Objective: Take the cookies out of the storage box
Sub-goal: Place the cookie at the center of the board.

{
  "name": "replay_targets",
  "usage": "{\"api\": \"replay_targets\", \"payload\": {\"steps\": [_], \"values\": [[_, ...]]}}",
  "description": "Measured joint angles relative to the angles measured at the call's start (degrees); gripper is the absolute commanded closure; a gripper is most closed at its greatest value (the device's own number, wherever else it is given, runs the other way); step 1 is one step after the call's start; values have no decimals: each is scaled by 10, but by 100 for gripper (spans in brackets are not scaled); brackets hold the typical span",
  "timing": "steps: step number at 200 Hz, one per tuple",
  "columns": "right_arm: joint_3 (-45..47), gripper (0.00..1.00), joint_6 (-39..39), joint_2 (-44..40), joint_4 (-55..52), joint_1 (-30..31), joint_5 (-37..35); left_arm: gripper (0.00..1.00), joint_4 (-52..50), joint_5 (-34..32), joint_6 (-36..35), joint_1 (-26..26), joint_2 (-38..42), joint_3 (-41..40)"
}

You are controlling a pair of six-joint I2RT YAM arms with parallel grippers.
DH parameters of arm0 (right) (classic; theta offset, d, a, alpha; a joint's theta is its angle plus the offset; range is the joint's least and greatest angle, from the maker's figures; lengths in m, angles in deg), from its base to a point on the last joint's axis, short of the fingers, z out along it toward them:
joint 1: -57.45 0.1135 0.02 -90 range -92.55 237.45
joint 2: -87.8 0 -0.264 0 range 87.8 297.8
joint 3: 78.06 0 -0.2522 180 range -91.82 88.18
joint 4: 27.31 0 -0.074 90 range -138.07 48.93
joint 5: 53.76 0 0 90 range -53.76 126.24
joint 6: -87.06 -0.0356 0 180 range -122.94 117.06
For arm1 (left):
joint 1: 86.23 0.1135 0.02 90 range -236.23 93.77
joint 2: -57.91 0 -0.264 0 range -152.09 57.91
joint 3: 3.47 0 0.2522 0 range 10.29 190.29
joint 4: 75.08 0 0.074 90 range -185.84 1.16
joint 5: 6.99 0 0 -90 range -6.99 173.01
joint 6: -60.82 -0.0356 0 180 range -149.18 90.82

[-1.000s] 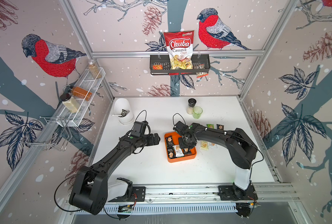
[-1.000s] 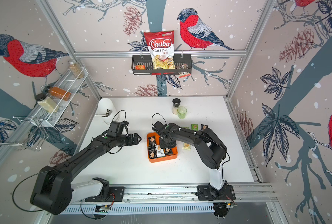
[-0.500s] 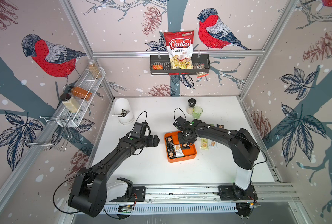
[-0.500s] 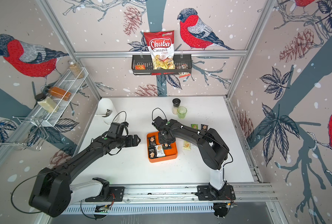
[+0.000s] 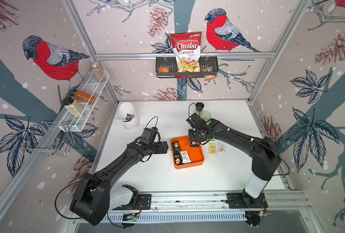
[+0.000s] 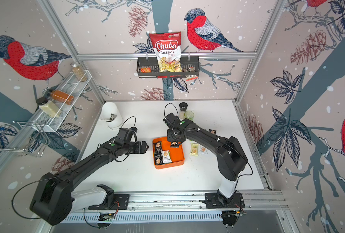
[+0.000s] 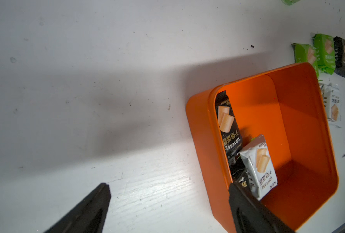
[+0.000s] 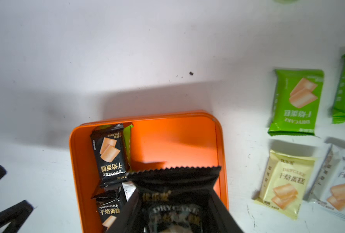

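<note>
Hanging from right end effector (image 8: 175, 198): cookie (image 8: 175, 180)

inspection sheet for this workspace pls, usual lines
surface: white table, scuffed, small dark specks
job's things: orange storage box holds black packets and a white packet; outside lie green packets, a pale yellow packet, a second white packet
clutter: white container, dark-lidded jar, green cup at the far side
grippers: right gripper jaws shut on held black packet above the box; left gripper jaws open, empty, beside the box
cables: black cable loops at both wrists
surroundings: bird-print walls; black basket with Chuba bag; wire rack with spice jars
</note>
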Motion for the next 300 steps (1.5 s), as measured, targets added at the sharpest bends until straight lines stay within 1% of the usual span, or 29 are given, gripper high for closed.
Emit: {"api": "replay_targets", "payload": {"steps": [34, 57, 76, 102, 129, 149, 166, 197, 245, 300], "values": [[55, 56, 7, -62, -1, -61, 9, 4, 0, -9, 12, -9, -9, 7], [104, 56, 18, -108, 0, -114, 15, 4, 0, -12, 17, -16, -20, 16], [151, 56, 35, -145, 0, -171, 31, 4, 1, -23, 26, -23, -29, 25], [205, 56, 64, -183, -5, -256, 43, 4, 6, -24, 31, -34, -36, 34], [246, 56, 95, -210, -7, -336, 57, 4, 18, -28, 43, -47, -45, 39], [271, 56, 117, -213, -4, -393, 61, 4, 26, -39, 55, -61, -53, 43], [288, 56, 133, -209, 0, -426, 66, 4, 33, -41, 61, -72, -61, 49], [298, 56, 150, -176, 21, -455, 66, 4, 37, -54, 78, -89, -72, 58], [296, 56, 153, -116, 61, -457, 66, 4, 41, -74, 101, -97, -75, 61], [299, 55, 165, -91, 83, -457, 65, 4, 42, -115, 111, -105, -46, 42]]}}
